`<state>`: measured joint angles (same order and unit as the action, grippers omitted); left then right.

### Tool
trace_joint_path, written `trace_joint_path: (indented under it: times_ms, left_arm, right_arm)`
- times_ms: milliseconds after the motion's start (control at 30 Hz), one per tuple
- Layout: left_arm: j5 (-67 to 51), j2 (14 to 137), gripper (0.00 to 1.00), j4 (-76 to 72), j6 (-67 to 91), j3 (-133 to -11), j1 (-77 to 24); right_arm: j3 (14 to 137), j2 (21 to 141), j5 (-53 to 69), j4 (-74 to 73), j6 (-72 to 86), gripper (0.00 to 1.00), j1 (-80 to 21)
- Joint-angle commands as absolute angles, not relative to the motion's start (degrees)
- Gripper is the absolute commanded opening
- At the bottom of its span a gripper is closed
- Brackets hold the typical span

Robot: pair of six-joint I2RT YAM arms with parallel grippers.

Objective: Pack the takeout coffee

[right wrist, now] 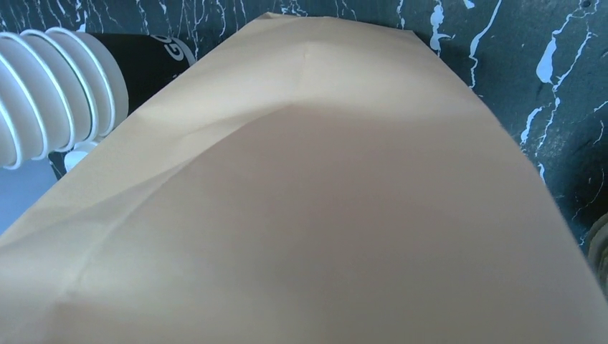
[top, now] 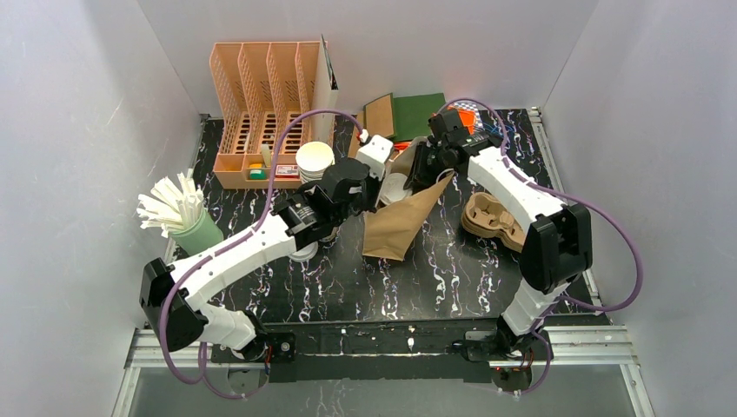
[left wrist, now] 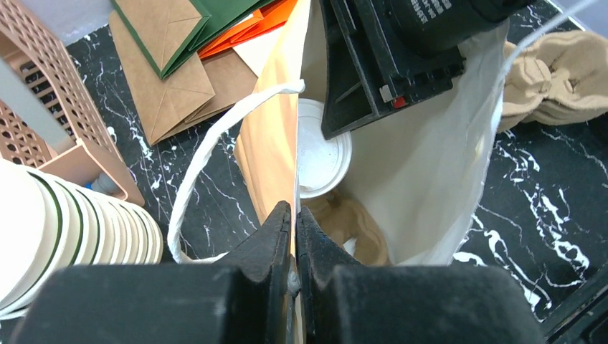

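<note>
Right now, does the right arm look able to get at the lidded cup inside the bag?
Probably yes: the left gripper holds the bag mouth open, and the right gripper sits inside, right by the cup.

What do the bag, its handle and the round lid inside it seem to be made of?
The bag looks like kraft paper: matte brown outside, pale inside, with sharp creases. Its handle seems to be white paper too, as it is matte and slightly kinked. The lid is smooth and white with a moulded rim, so it is probably plastic.
</note>
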<state>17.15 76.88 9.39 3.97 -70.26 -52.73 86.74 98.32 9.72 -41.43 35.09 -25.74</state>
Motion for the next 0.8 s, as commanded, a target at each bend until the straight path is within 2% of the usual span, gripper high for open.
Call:
trace_joint_path:
  times_ms: [0, 133, 200, 333, 633, 700, 767]
  left_arm:
    - [22.9, 76.0, 0.00, 17.6, 10.7, -74.6, -52.7]
    - [22.3, 77.0, 0.00, 19.1, 11.9, -76.4, -50.9]
    - [21.6, 77.2, 0.00, 19.1, 12.3, -76.7, -50.2]
    - [21.0, 77.8, 0.00, 19.2, 11.6, -77.8, -49.7]
    - [20.7, 77.5, 0.00, 19.8, 11.0, -78.1, -49.7]
    - [20.4, 77.4, 0.00, 19.8, 10.8, -78.0, -49.7]
    - [19.9, 77.3, 0.00, 19.8, 10.6, -78.1, -49.7]
  right_arm:
    - [87.4, 103.9, -1.8, -47.3, 37.1, 0.38, -23.1]
    - [89.2, 103.5, -5.6, -49.3, 35.6, 0.52, -23.3]
    - [89.7, 102.9, -6.5, -49.4, 34.8, 0.53, -23.3]
    - [91.7, 102.1, -8.8, -50.0, 33.6, 0.53, -24.2]
    - [96.6, 101.6, -15.7, -53.2, 31.9, 0.41, -25.0]
    - [97.1, 101.6, -16.1, -53.5, 31.6, 0.42, -25.0]
    - [97.1, 101.8, -15.8, -53.2, 31.4, 0.49, -25.0]
